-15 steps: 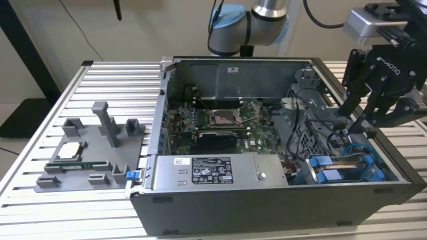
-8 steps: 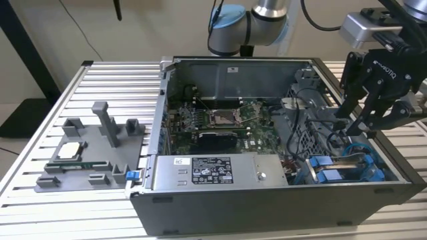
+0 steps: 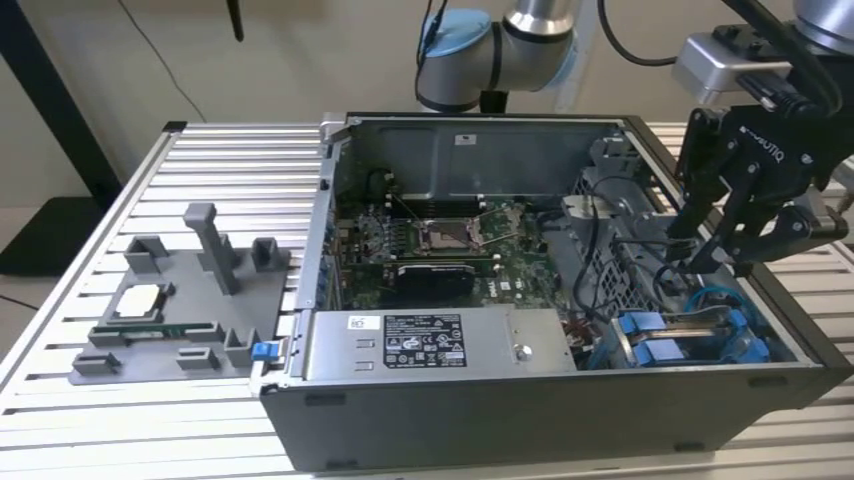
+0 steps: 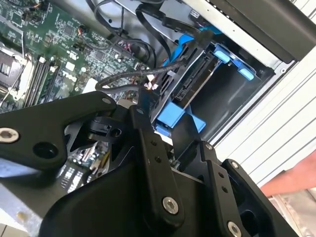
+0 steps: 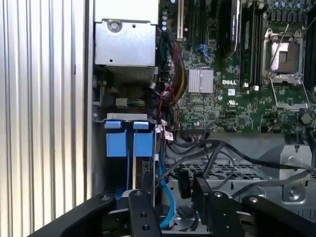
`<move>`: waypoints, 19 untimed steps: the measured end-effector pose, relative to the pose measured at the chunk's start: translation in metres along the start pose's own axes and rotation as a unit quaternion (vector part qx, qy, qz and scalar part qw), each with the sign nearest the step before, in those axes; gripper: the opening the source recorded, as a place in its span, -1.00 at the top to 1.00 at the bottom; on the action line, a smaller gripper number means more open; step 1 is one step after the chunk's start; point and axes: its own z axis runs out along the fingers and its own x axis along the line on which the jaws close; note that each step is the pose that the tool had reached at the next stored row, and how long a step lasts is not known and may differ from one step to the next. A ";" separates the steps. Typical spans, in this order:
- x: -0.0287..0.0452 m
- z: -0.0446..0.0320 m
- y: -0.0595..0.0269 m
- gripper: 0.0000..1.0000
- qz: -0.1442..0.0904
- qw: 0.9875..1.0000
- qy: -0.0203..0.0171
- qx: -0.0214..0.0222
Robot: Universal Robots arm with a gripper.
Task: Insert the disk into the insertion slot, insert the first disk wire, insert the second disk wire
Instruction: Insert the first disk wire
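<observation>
Gripper (image 3: pixel 714 255): over the case's front corner at the exterior view's right, pointing down into the drive area. Its fingers (image 5: pixel 141 207) are apart with a clear gap.
Between fingers: a black connector (image 5: pixel 183 183) sits in the gap, close to one finger. Cannot tell if it touches.
Disk (image 4: pixel 196 85): on edge inside the insertion slot (image 5: pixel 126 117), with the blue frame (image 4: pixel 173 116) clipped round it. Blue tabs (image 5: pixel 121 143) are at the slot's open end.
Black wire (image 4: pixel 133 74): loops over the motherboard edge and ends right by a fingertip, next to the disk.
Blue cable (image 5: pixel 167 202): curves down beside the disk, between the fingers.
Computer case (image 3: pixel 534 420): lid off, lying on the slatted metal table (image 3: pixel 200 160).
Power supply box (image 3: pixel 427 340): along the front wall, beside the slot.
Motherboard (image 3: pixel 441 240): behind the power supply box, CPU socket bare.
Grey fixture (image 3: pixel 187 300): on the table at the exterior view's left, well apart from the gripper.
Person: bit of a hand or arm (image 4: pixel 291 180) beyond the case wall, over the table.
</observation>
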 end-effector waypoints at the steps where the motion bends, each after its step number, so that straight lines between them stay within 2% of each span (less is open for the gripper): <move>1: -0.0011 0.0003 0.0007 -1.00 -0.001 1.000 0.000 0.002; 3: -0.0040 0.0008 0.0032 -1.00 -0.001 1.000 0.001 0.009; 8: -0.0058 0.0024 0.0088 -1.00 -0.002 1.000 0.001 0.024; 15: -0.0055 0.0048 0.0149 -1.00 -0.008 0.999 0.001 0.032; 19: -0.0055 0.0064 0.0151 -1.00 -0.020 0.999 0.001 0.039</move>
